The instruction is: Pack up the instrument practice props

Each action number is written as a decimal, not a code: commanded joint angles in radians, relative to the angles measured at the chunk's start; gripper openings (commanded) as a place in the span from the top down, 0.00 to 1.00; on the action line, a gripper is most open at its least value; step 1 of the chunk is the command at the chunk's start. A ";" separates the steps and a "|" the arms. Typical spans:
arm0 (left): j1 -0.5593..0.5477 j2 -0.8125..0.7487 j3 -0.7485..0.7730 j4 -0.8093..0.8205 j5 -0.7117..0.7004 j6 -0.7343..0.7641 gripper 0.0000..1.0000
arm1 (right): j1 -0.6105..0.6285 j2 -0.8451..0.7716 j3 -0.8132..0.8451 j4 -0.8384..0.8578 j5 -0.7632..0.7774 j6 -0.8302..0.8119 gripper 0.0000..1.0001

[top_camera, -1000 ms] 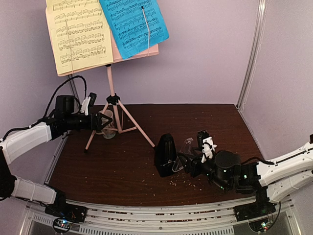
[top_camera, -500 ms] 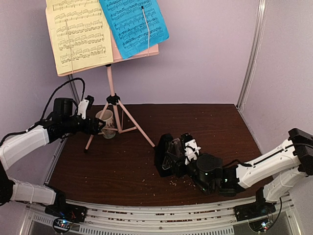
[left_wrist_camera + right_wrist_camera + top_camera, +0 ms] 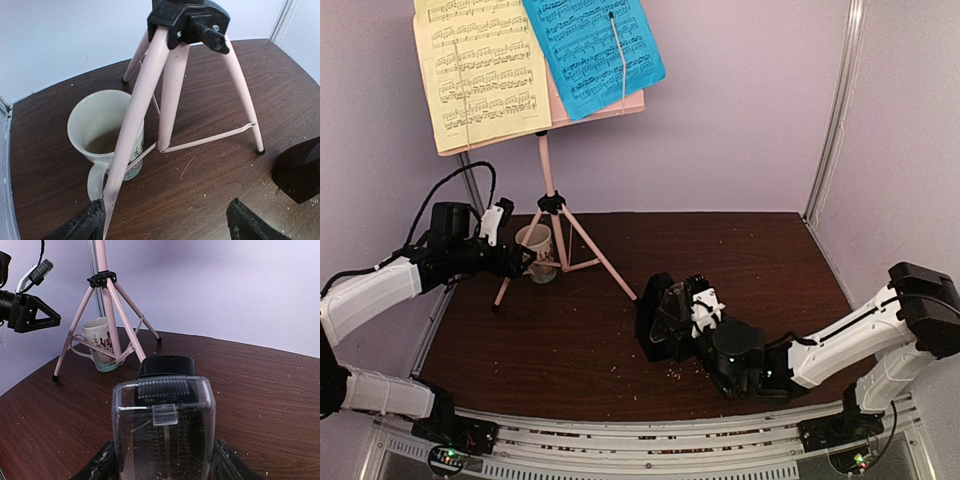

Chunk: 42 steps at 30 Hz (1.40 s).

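Note:
The pink music stand (image 3: 550,180) stands at the back left on its tripod, with a yellow page (image 3: 480,70) and a blue page (image 3: 590,50) on its desk. My left gripper (image 3: 167,217) is open low beside the tripod's near leg (image 3: 135,115), its fingers clear of that leg. The black metronome (image 3: 655,315) stands mid-table. My right gripper (image 3: 164,460) is shut on the clear plastic cover (image 3: 164,435), held upright against the metronome's front (image 3: 166,366).
A beige mug (image 3: 95,125) sits on the table (image 3: 570,350) between the tripod legs, just ahead of the left gripper. Crumbs lie scattered over the brown tabletop. Walls close in the back and both sides.
The right arm has swung left, carrying the clear cover from beside the metronome up against it. The left gripper has drawn back a little from the mug.

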 commanded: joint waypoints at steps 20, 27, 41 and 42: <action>0.006 0.009 -0.015 0.047 0.012 0.012 0.13 | 0.004 0.115 0.000 0.134 0.089 -0.010 0.53; 0.006 0.007 -0.017 0.047 0.012 0.012 0.13 | 0.005 0.128 -0.015 0.173 0.129 -0.008 0.53; 0.006 0.009 -0.017 0.047 0.017 0.012 0.13 | 0.008 0.147 -0.010 0.195 0.143 -0.011 0.53; 0.006 0.010 -0.017 0.047 0.018 0.011 0.13 | 0.010 0.147 -0.009 0.196 0.146 -0.012 0.53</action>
